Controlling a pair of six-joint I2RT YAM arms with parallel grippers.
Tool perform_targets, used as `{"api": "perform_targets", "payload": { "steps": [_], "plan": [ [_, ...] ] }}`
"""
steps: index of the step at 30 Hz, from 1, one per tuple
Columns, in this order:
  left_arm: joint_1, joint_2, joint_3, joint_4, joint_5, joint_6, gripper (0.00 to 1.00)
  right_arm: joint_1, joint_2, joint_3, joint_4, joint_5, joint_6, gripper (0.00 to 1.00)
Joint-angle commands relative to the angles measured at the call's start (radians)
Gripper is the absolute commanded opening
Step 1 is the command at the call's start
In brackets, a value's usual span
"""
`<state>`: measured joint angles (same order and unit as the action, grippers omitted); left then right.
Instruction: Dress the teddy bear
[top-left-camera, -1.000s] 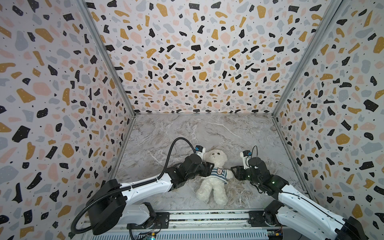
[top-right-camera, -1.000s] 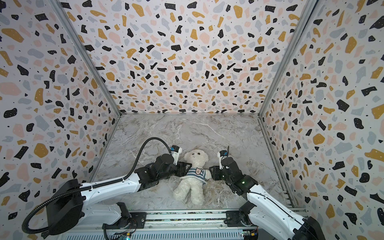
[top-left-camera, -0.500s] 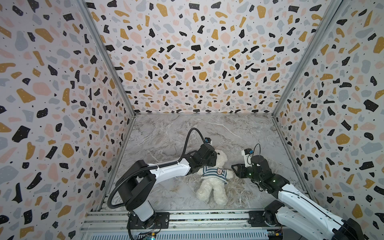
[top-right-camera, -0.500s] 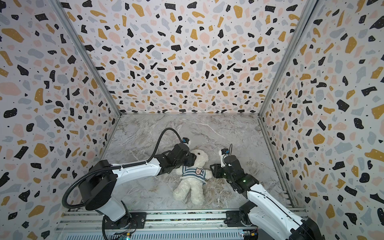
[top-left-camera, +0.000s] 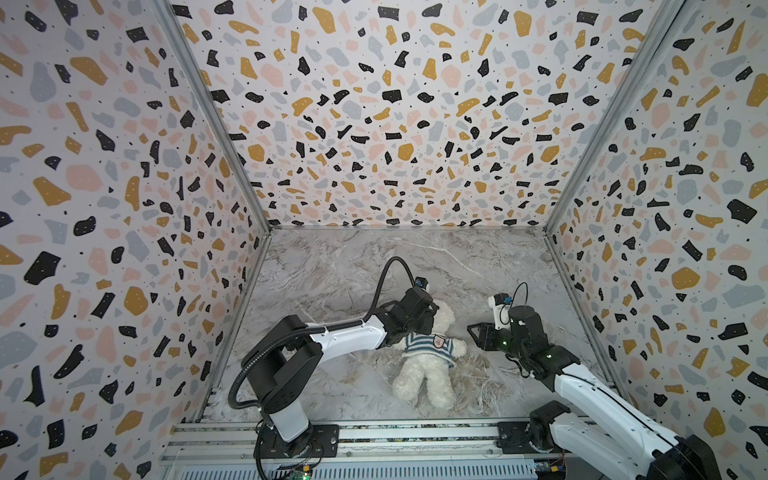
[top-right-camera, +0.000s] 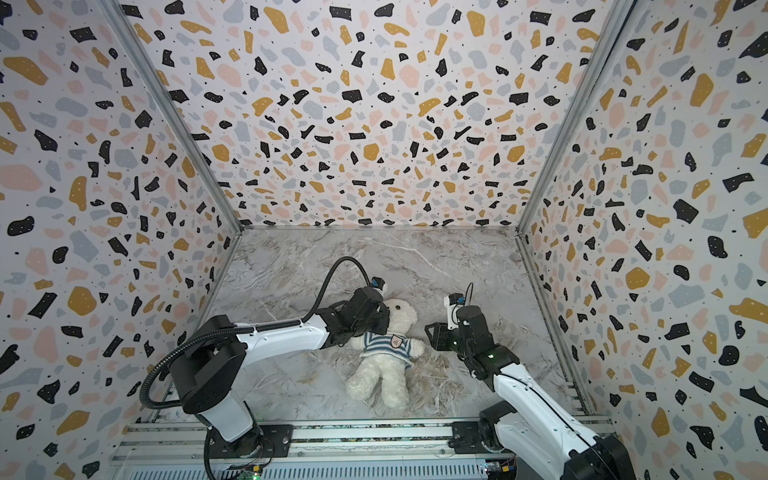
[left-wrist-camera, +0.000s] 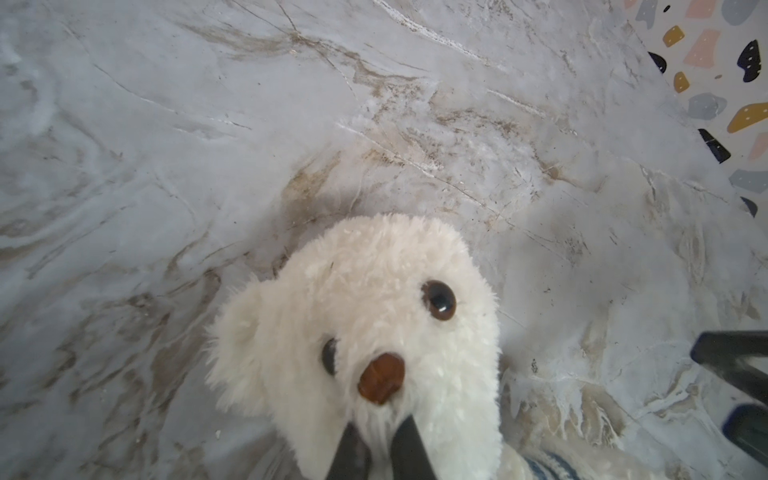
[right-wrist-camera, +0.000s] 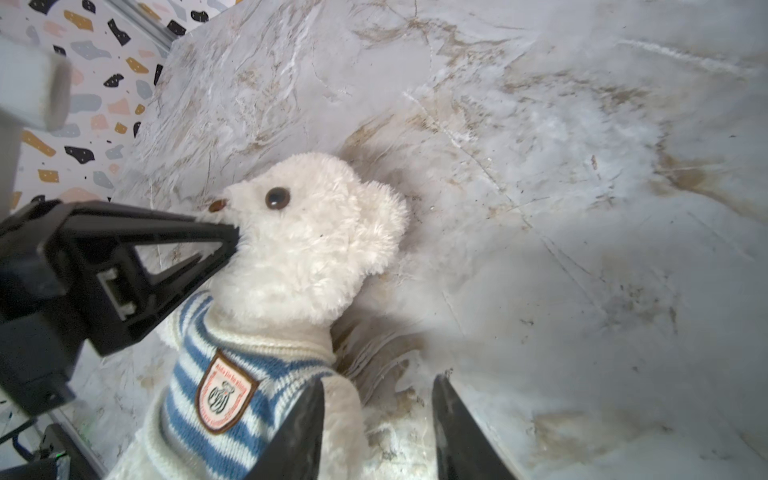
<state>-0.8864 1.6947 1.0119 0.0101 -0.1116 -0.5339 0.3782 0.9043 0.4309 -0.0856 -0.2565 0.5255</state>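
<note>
Fingers (left-wrist-camera: 409, 449) (left) pinch teddy bear (left-wrist-camera: 374, 291) muzzle, seemingly just fur.

we see the teddy bear (right-wrist-camera: 316, 249) in fluffy, curly cream plush, with glossy hard eyes (left-wrist-camera: 439, 300) and a shiny brown nose (left-wrist-camera: 380, 378). its shirt (right-wrist-camera: 187, 415) is ribbed knit, its badge (right-wrist-camera: 224, 392) a smooth stitched patch. the floor (left-wrist-camera: 166, 124) looks like matt marble sheet, scuffed in patches. the left gripper (right-wrist-camera: 232, 239) is matt black plastic; the arm shells (top-left-camera: 353, 334) are smooth white plastic, the rail (top-left-camera: 415, 440) bare ribbed metal. the walls (top-left-camera: 374, 104) are matt printed panels.
</note>
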Motion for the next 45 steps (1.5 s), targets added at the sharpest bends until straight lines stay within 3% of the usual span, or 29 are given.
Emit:
{"api": "perform_targets", "payload": {
  "steps": [1,7,11,20,25,30,36,45],
  "plan": [
    [-0.003,-0.058,-0.046,0.091,0.014,0.052,0.00,-0.063,0.027,0.006,0.105,-0.132,0.003,0.43],
    [-0.021,-0.298,-0.279,0.369,-0.062,0.154,0.00,-0.098,0.053,0.039,0.232,-0.317,0.014,0.46],
    [-0.023,-0.447,-0.410,0.490,-0.073,0.211,0.00,-0.110,0.023,0.009,0.397,-0.438,0.092,0.53],
    [-0.029,-0.663,-0.530,0.551,-0.068,0.280,0.00,-0.102,0.096,0.014,0.673,-0.603,0.203,0.70],
    [-0.030,-0.699,-0.545,0.557,-0.053,0.279,0.00,-0.023,0.196,0.061,0.722,-0.615,0.187,0.72],
    [-0.030,-0.711,-0.555,0.557,-0.044,0.278,0.00,0.060,0.269,0.078,0.829,-0.595,0.215,0.68],
    [-0.030,-0.710,-0.564,0.569,-0.012,0.275,0.00,0.094,0.334,0.060,0.979,-0.586,0.286,0.52],
    [-0.031,-0.702,-0.568,0.581,0.018,0.265,0.00,0.100,0.361,0.063,1.019,-0.557,0.310,0.35]
  ]
}}
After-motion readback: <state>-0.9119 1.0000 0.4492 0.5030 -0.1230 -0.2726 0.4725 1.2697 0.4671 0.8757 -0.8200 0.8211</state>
